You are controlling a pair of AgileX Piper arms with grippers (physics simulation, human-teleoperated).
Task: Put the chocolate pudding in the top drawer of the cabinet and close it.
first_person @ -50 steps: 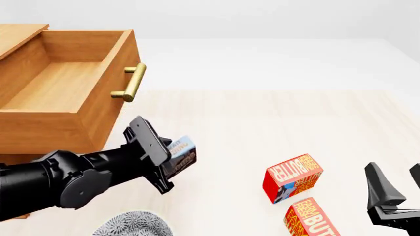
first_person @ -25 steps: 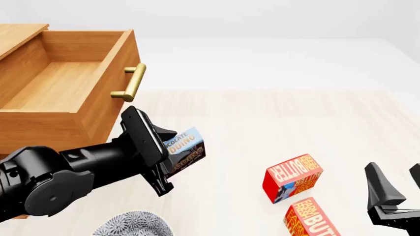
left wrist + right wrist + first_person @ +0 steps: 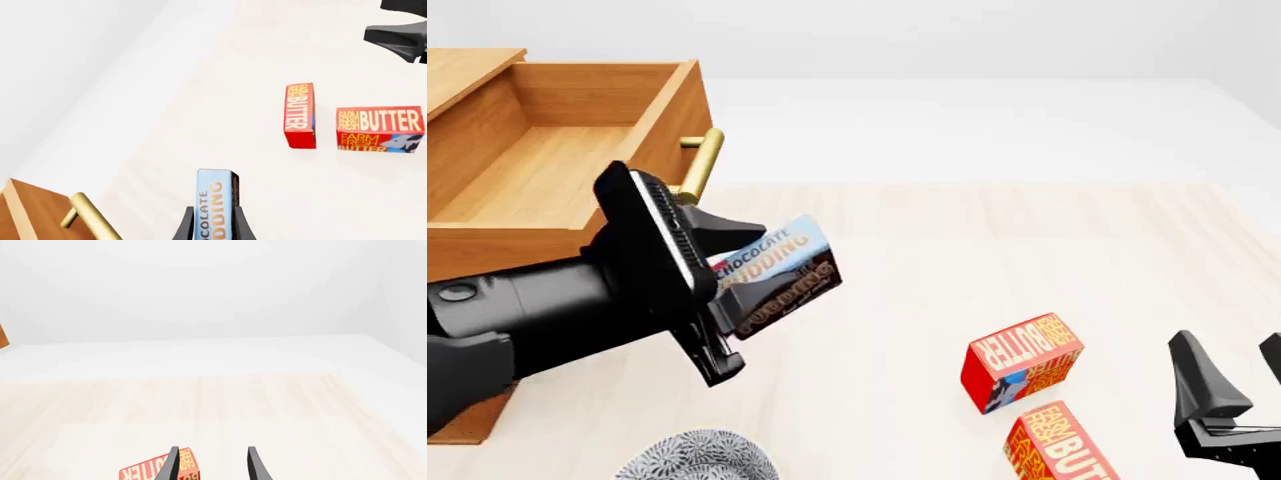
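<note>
Chocolate pudding (image 3: 771, 272), a small rectangular box with a light blue top band and dark brown lower part, is pinched in the left tool (image 3: 737, 275) and held clear above the pale wooden table (image 3: 961, 260), tilted so its lettered face shows in the front view. In the left wrist view the box (image 3: 216, 202) stands between the two black fingers (image 3: 184, 229), one on each side of it. It hangs just in front of the top drawer (image 3: 554, 190), an orange-brown wooden drawer pulled open, its bare inside showing; the brass bar handle (image 3: 698, 165) on the drawer front sits close behind the left tool. The drawer belongs to the orange-brown wooden cabinet (image 3: 461, 75) at the left.

Two red-orange "FARM BUTTER" boxes (image 3: 1024, 363) lie on the table to the right, close together, well apart from the pudding. The right tool (image 3: 1234, 385) is low at the right edge, near the butter boxes, its black fingers (image 3: 257, 465) spread with nothing between them. A grey patterned plate (image 3: 694, 458) shows at the near edge of the table.
</note>
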